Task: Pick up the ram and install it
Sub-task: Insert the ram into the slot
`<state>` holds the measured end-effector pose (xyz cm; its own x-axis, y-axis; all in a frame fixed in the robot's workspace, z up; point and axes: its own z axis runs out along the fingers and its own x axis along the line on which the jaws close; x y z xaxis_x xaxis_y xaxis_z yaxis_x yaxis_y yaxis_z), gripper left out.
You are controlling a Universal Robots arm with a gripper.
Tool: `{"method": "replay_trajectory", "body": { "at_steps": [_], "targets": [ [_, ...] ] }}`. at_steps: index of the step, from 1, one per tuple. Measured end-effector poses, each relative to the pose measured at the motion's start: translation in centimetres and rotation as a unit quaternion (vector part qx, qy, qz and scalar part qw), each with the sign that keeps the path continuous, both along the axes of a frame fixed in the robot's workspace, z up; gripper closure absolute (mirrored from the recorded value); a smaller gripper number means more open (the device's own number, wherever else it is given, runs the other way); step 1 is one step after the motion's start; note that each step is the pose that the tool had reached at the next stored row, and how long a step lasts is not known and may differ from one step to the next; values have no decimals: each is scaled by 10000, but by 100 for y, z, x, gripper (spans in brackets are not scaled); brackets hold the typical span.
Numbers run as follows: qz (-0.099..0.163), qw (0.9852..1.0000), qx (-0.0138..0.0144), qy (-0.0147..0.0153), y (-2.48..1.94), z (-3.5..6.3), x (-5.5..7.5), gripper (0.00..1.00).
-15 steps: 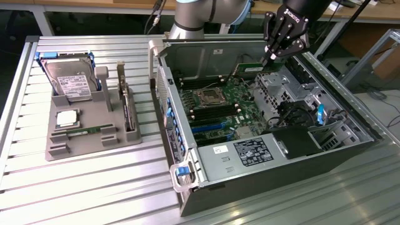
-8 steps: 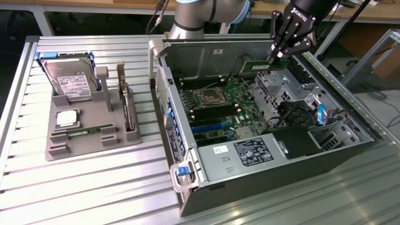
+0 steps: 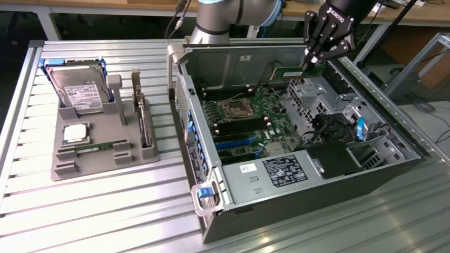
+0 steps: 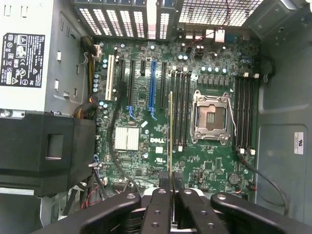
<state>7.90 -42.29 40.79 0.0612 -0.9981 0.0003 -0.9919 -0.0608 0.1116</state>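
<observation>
One ram [image 4: 170,131] hangs clamped in our end effector [image 4: 171,195] over the motherboard [image 4: 146,161]; we judge installation underway, calling for square alignment with a memory slot [image 4: 181,107].

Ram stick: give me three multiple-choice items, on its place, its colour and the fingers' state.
1. Where is the ram? A in the grey tray; B held over the open case; C on the table.
2. Its board is: A green; B red; C white.
3. The fingers are: A wide open; B shut on the ram; C shut on nothing.
Answers: B, it hangs above the motherboard; A, green shows below the fingers; B, they clamp it between them.
</observation>
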Motion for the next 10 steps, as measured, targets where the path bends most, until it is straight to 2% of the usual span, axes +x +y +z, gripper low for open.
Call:
{"method": "replay_trajectory", "body": {
  "at_steps": [10],
  "targets": [
    [0,10000,-1,0,0,-71,-8,88]
  ]
}}
